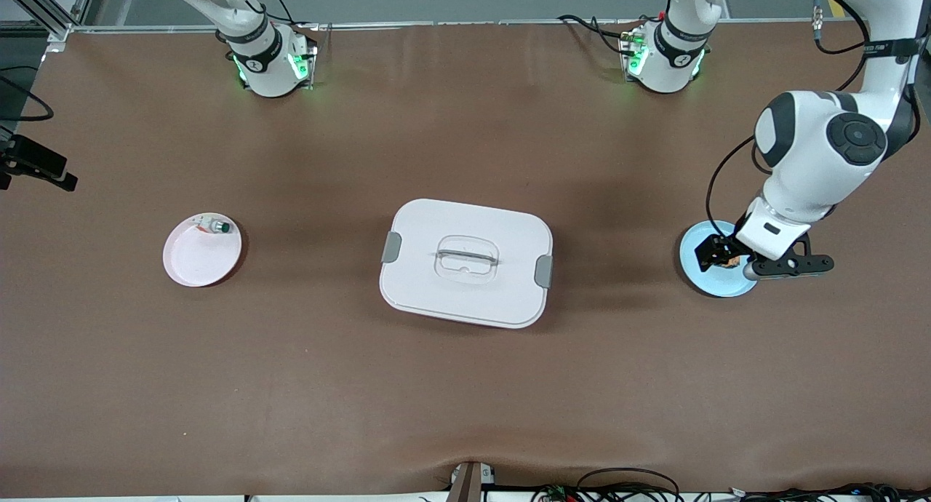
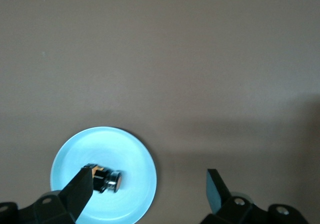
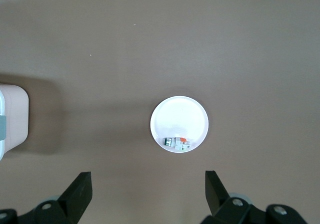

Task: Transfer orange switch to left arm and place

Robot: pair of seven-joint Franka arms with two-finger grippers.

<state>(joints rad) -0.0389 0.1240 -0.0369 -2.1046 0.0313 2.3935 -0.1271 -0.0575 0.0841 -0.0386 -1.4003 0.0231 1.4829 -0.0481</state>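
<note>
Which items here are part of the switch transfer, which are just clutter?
Job:
- orange switch on blue plate
- left gripper, open over that plate
- right gripper, open, above the pink plate
- box, mid-table, to avoid

Lying about:
- pink plate
- green-tipped piece on it

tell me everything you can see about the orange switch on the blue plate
The orange switch is a tiny black cylindrical part with orange bits at one end and a shiny round face at the other. It lies on its side on the light-blue plate, toward the left arm's end of the table. The left claw hangs open over the plate, one finger partly covering the switch in the left wrist view; whether it touches cannot be told.
</note>
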